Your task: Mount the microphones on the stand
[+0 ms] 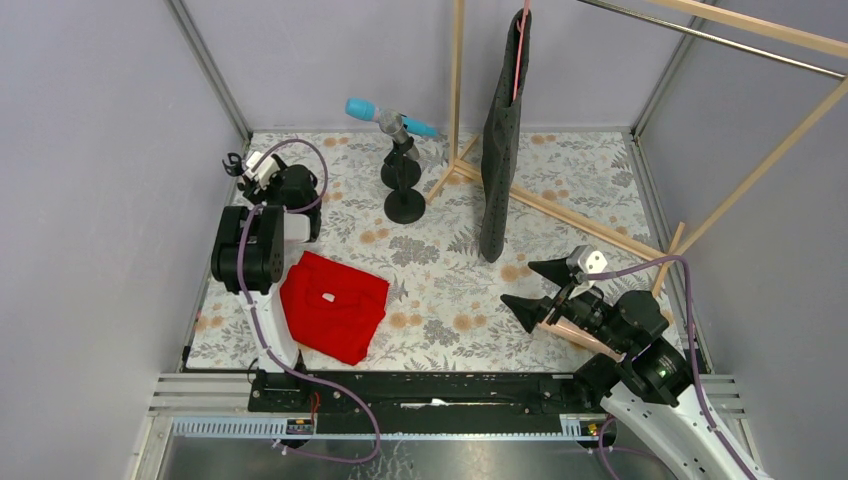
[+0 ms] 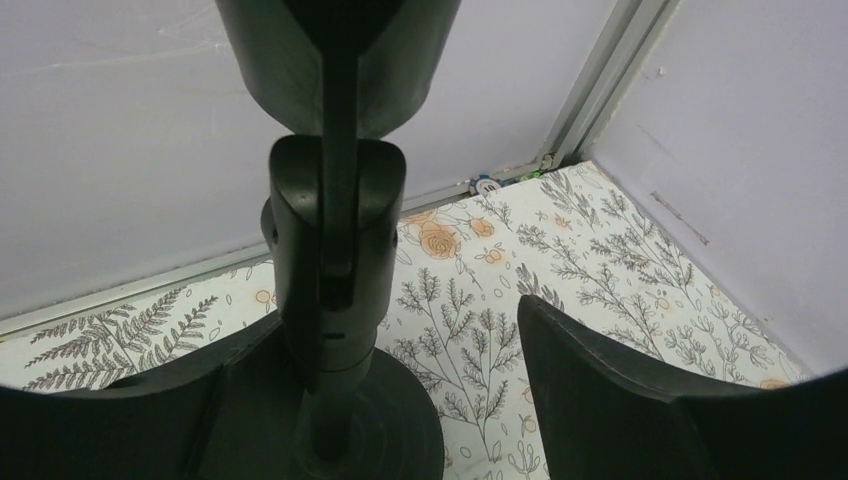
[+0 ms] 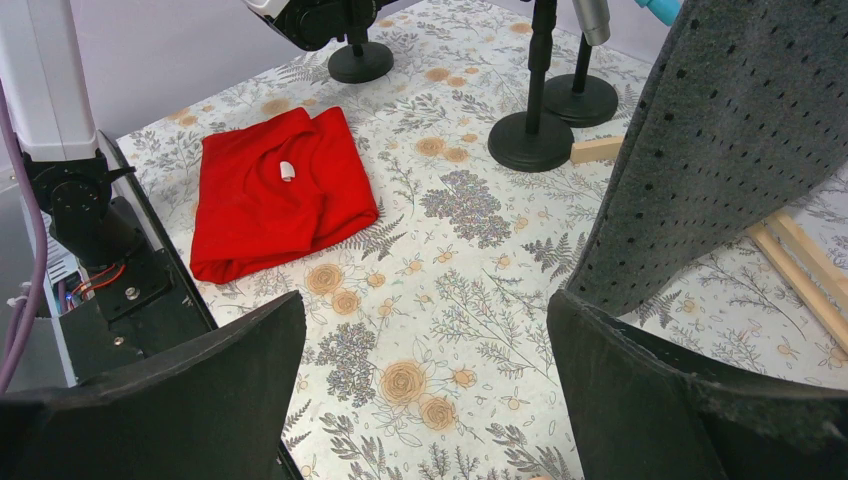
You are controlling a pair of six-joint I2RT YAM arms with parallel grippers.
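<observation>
From above, the blue microphone (image 1: 362, 108) lies tilted across the top of the two black stands (image 1: 405, 205) at the far middle of the flowered desk (image 1: 450, 300). Its round head points left. The silver-grey microphone (image 1: 390, 122) crosses its middle, and how either one is fastened cannot be told. A wooden rack (image 1: 456, 90) stands just to the right of the stands, with a dark perforated cloth (image 1: 500, 150) hanging from it. A folded red cloth (image 1: 335, 305) lies near the left arm's base. The left fingers (image 1: 236, 163) are at the far left of the desk. The right fingers (image 1: 518, 283) hang spread wide over the near right, holding nothing.

In the left wrist view, the left fingers (image 2: 400, 320) stand apart on either side of a third black stand (image 2: 335, 260). Its clip and pole rise between them. There is clear desk between the right-hand finger and the pole, so nothing is clamped.

In the right wrist view, the right fingers (image 3: 425, 330) are wide open and empty above the desk (image 3: 450, 230). The red cloth (image 3: 275, 190) lies to the left and the dark cloth (image 3: 720, 130) hangs close on the right. The two stands (image 3: 530, 140) are beyond, with the lower end of the silver-grey microphone (image 3: 592, 18) and a bit of the blue microphone (image 3: 662, 8) at the top edge.
</observation>
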